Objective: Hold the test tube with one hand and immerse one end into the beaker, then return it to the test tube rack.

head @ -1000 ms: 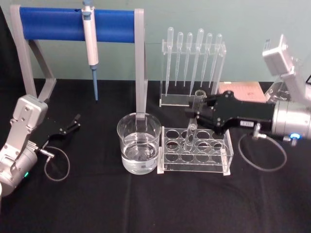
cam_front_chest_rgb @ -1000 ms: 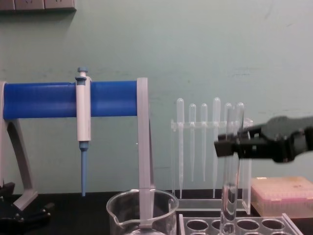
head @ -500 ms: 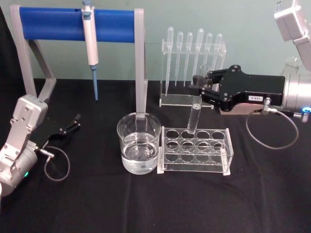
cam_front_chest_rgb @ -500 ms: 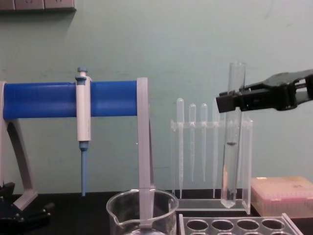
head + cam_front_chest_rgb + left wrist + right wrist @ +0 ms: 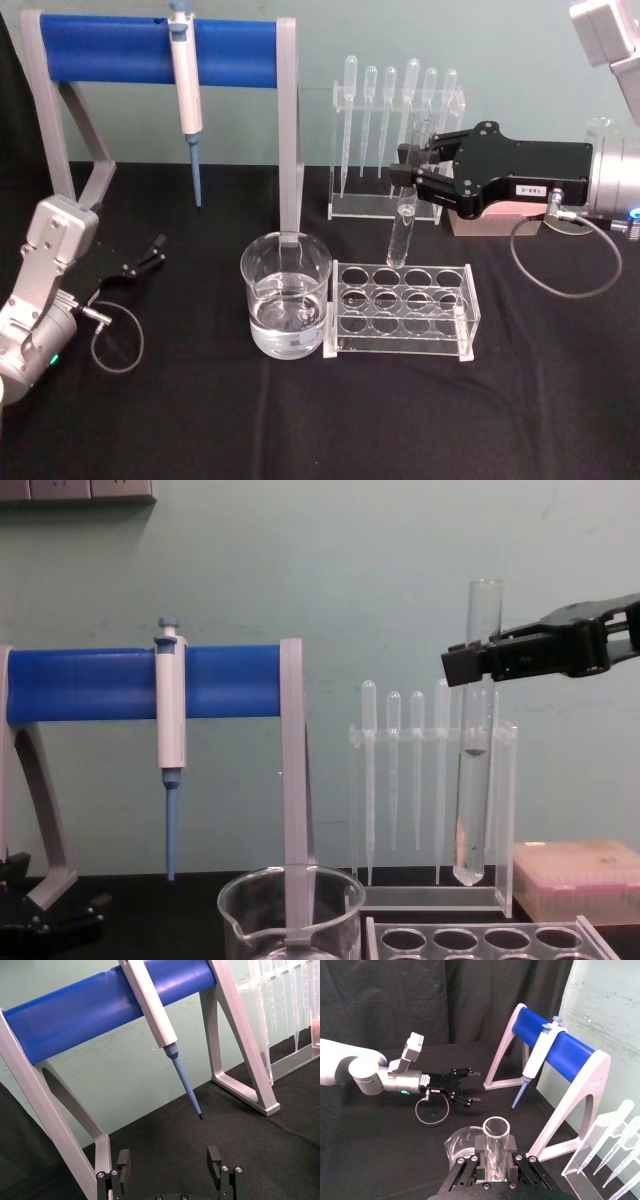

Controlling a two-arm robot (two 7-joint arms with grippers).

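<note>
Nearest me, front centre of the counter, sits the beaker w/ water in the bottom. Just beside it on the robot's R is the test tube rack, and every hole I can see is vacant. Off to the L, the left tool rests low by the counter w/ fingers spread and nothing between them (idle, no role for now).

Above the rack's back row, the right tool is clenched on the test tube near its upper end. The tube hangs about upright, rounded end clear above the holes in the chest view. Behind stand the pipettes in their holder, w/ the micropipette on its blue stand to the L.

My read: pick-up is done, the carry to the beaker is the step in hand, and dip & return are not yet done. The next move calls for a sideways shift to the robot's L until the tube is over the beaker mouth, kept vertical & above the rim. Then a slow descent so only the bottom end meets the water, w/o knocking the glass.
</note>
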